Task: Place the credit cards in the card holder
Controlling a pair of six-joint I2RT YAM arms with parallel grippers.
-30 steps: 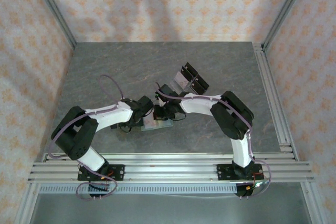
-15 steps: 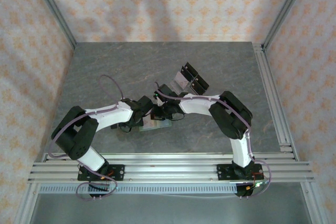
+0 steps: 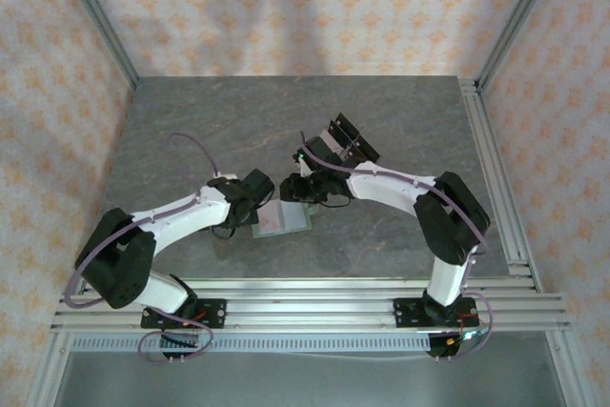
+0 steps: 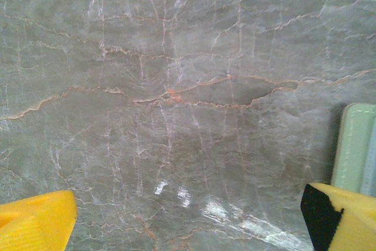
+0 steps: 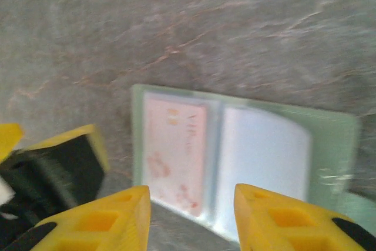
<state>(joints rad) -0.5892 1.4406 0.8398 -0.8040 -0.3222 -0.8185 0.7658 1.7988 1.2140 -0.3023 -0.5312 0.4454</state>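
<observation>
Two yellow fingers of the right gripper (image 5: 191, 201) stand apart just over the near edge of the open card holder (image 5: 341, 157). Nothing is between them, so this gripper is released and carries no card. The left gripper (image 4: 188, 207) is also released, with its jaws spread very wide over bare stone. The green edge of the card holder (image 4: 355, 145) lies just beside its right finger.

From above, both grippers meet at the middle of the table (image 3: 191, 121). The left gripper (image 3: 259, 195) is on one side of the card holder (image 3: 284, 219) and the right gripper (image 3: 298, 190) is at its far edge. The holder lies flat and unfolded. One pale pink credit card (image 5: 175, 151) sits in its left half, seemingly under a clear window. The right half looks whitish, and I cannot tell whether a card is inside.

The black rack (image 3: 345, 145) stands near, behind the right arm. Something pale leans in it, perhaps more cards, but it is too small to be sure.

I judge that a card is light, stiff and smooth. It is best pinched by a short edge, so that the long body can slide into the pocket. The holder seems soft and light and will probably slip on the polished stone. One gripper should press or pin its free half while the other pushes the card in.
</observation>
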